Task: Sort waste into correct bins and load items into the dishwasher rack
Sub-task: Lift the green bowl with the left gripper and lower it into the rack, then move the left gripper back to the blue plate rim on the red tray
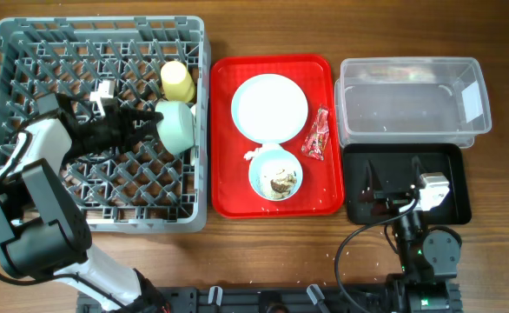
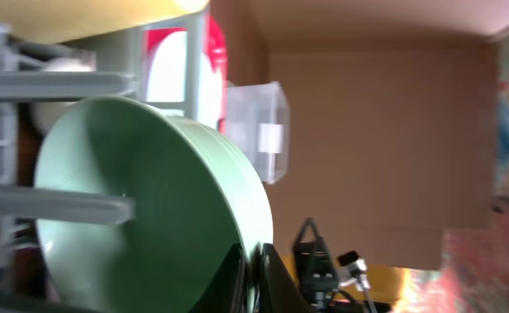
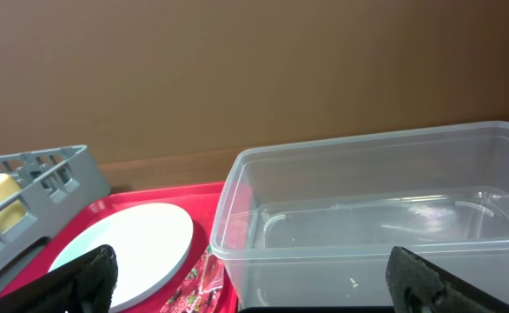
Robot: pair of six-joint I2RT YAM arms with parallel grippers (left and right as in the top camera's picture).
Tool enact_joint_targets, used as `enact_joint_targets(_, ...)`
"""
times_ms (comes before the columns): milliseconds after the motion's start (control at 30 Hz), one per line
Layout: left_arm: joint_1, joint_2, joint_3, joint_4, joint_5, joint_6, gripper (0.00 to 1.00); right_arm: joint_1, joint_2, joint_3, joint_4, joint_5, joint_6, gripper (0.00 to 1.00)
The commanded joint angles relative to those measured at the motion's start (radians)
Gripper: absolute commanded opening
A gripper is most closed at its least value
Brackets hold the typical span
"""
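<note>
My left gripper (image 1: pixel 153 123) is shut and empty beside the rim of a pale blue-green bowl (image 1: pixel 177 128), standing on edge inside the grey dishwasher rack (image 1: pixel 11 52). In the left wrist view the jaws (image 2: pixel 256 276) are beside the bowl's rim (image 2: pixel 150 200). A yellow cup (image 1: pixel 177 80) lies in the rack just behind it. On the red tray (image 1: pixel 228 202) are a pale plate (image 1: pixel 270 106), a second bowl with rice and brown scraps (image 1: pixel 275 175), a red wrapper (image 1: pixel 317 136) and a small white bit (image 1: pixel 254 155). My right gripper (image 1: pixel 400 196) is open and empty over the black tray (image 1: pixel 450 165).
The clear tub (image 1: pixel 411 96) stands behind the black tray. The right wrist view shows the tub (image 3: pixel 376 200) straight ahead, with the plate (image 3: pixel 124 243), the wrapper (image 3: pixel 198 287) and the rack corner (image 3: pixel 37 169) to the left. I cannot make out the fork and spoon.
</note>
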Motion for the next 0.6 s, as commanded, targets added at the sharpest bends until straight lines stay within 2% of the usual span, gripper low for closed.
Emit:
enact_joint_targets(0, -0.002, 0.006, -0.005, 0.012, -0.066, 0.023, 0.05, 0.000, -0.005, -0.001, 0.003, 0.002, 0.013, 1.00)
enact_joint_targets(100, -0.001, 0.006, -0.005, 0.025, -0.065, 0.022, 0.08, 0.000, -0.005, -0.001, 0.003, 0.002, 0.013, 1.00)
enact_joint_targets(200, 0.042, 0.005, -0.002, 0.036, -0.065, -0.063, 0.13, 0.000, -0.005, -0.001, 0.003, 0.002, 0.013, 1.00)
enact_joint_targets(300, 0.108, -0.019, 0.003, 0.033, -0.065, -0.091, 0.33, 0.000, -0.005, -0.001, 0.003, 0.002, 0.012, 1.00)
enact_joint_targets(333, 0.124, -0.038, 0.003, 0.029, -0.065, -0.091, 0.52, 0.000, -0.005, -0.001, 0.003, 0.002, 0.013, 1.00)
enact_joint_targets(367, 0.136, -0.061, 0.003, 0.029, -0.065, -0.091, 0.59, 0.000, -0.005, -0.001, 0.003, 0.002, 0.013, 1.00)
enact_joint_targets(433, 0.143, -0.113, 0.003, 0.029, -0.066, -0.103, 0.60, 0.000, -0.005, -0.001, 0.003, 0.002, 0.012, 1.00)
enact_joint_targets(467, 0.141, -0.158, 0.003, 0.021, -0.065, -0.114, 0.59, 0.000, -0.005, -0.001, 0.003, 0.002, 0.012, 1.00)
enact_joint_targets(500, 0.135, -0.206, 0.003, 0.001, -0.067, -0.113, 0.46, 0.000, -0.005, -0.001, 0.003, 0.002, 0.013, 1.00)
enact_joint_targets(533, 0.125, -0.258, 0.003, -0.024, -0.090, -0.113, 0.07, 0.000, -0.005, -0.001, 0.003, 0.002, 0.013, 1.00)
enact_joint_targets(567, 0.100, -0.322, 0.003, -0.054, -0.161, -0.113, 0.04, 0.000, -0.005, -0.001, 0.003, 0.002, 0.012, 1.00)
